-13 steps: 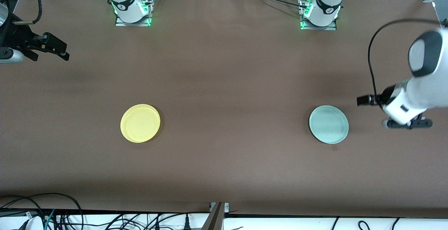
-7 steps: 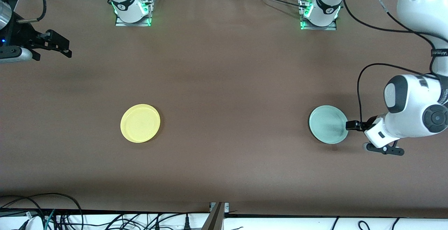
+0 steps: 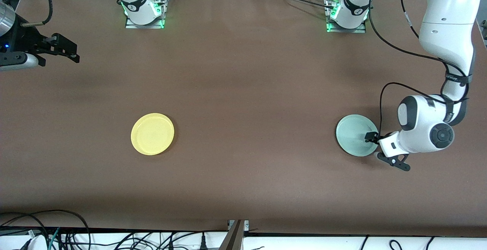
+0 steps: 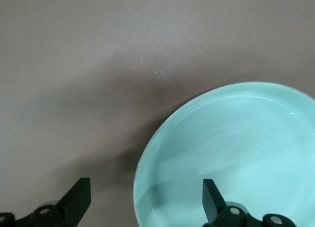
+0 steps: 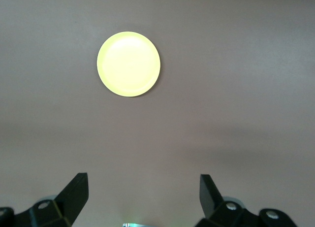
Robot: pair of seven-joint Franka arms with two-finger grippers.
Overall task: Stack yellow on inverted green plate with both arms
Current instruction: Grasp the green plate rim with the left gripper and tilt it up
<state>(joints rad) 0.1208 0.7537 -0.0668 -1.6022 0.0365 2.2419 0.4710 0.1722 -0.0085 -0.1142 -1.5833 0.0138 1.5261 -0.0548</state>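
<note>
The pale green plate lies rim up on the brown table toward the left arm's end. My left gripper is open at that plate's edge, low over it; in the left wrist view the plate has its rim between the open fingers, one finger over the plate and one over bare table. The yellow plate lies rim up toward the right arm's end. My right gripper is open and empty, high over the table's end, well apart from the yellow plate.
The two arm bases stand along the table's edge farthest from the front camera. Cables hang off the edge nearest the front camera. The brown table surface stretches between the two plates.
My left arm has swung in from the table's end and lowered its gripper to the green plate's edge. The right gripper has barely shifted. Neither plate has moved.
</note>
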